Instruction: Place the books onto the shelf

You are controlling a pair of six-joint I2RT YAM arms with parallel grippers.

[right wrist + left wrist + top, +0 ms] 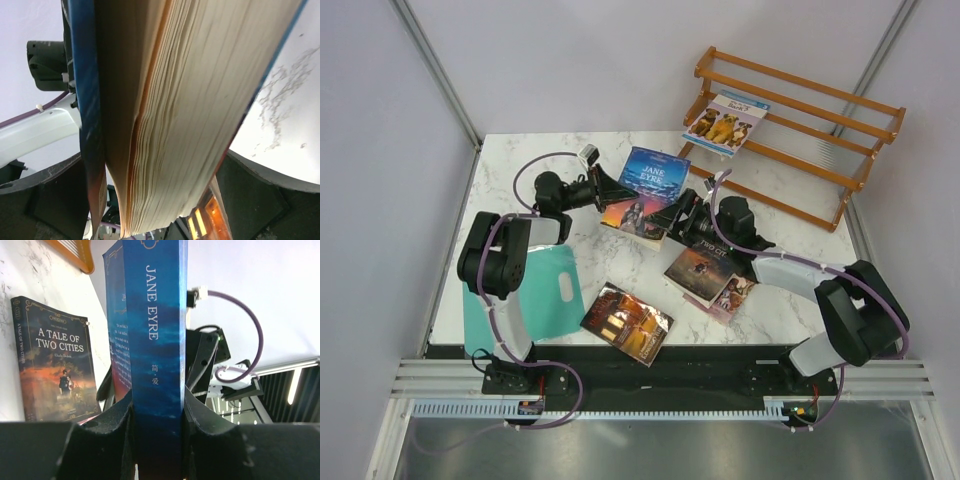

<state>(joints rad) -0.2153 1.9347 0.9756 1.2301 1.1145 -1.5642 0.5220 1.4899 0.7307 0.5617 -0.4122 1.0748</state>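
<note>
1 of 5 books is up: the dog book [725, 122] rests on the rails of the shelf [840, 150] at the far right. 1 more, Jane Eyre [157, 340], is in the air over the middle of the surface [500, 150], between the 2 arms. The left fingers [112, 442] are clamped on its spine, closed down to the book's thickness. The right fingers [260, 200] are spread as wide as they go, 1 on each side of the page edge, gripping nothing.

A Tale of Two Cities [700, 268] lies flat by the right arm, on top of the pink-purple book [738, 292]. The dark red-brown book [627, 322] lies at the near edge, beside the teal sheet [535, 290].

Handling, our judgement: this is a thick, fairly heavy paperback, and floppy. The pages fan apart in the right wrist view, so a hold on the page edge would let it splay. The glossy cover may slip. We would grip across both covers close to the spine, where it is stiffest.
</note>
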